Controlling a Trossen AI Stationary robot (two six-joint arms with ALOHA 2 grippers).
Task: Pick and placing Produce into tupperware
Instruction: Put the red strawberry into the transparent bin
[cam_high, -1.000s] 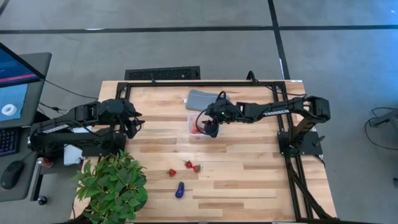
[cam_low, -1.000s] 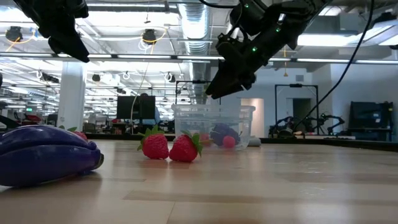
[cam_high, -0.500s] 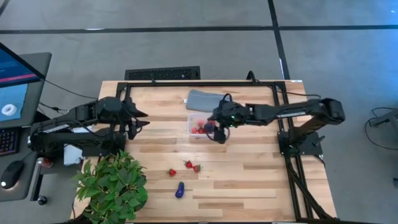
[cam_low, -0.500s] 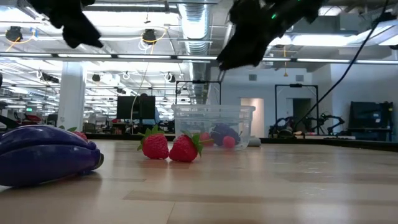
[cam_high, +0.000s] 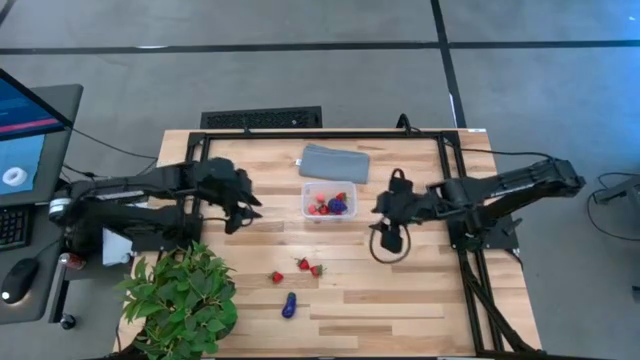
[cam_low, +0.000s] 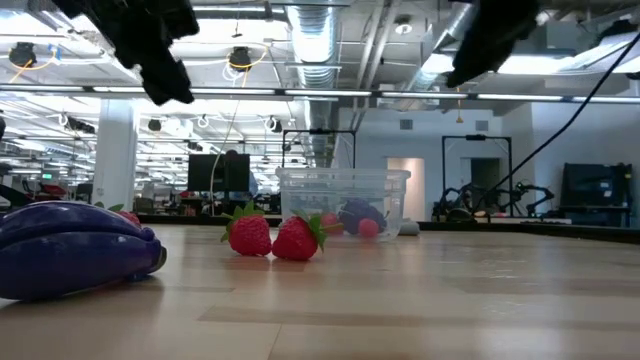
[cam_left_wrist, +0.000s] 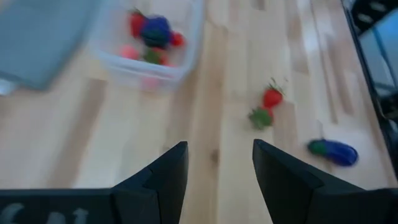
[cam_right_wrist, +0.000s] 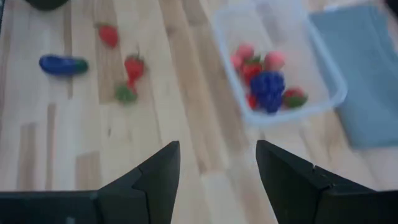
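Okay, I'm seeing the tupperware holding several produce bits incl. one purple piece, while three strawberries and the purple piece are waiting on the table, w/ left gripper and right gripper both hanging spread, empty.

Leafy plant, grey pad, table

The overhead camera looked straight down; the low one sat level at tabletop; all 4 views shared the tupperware.
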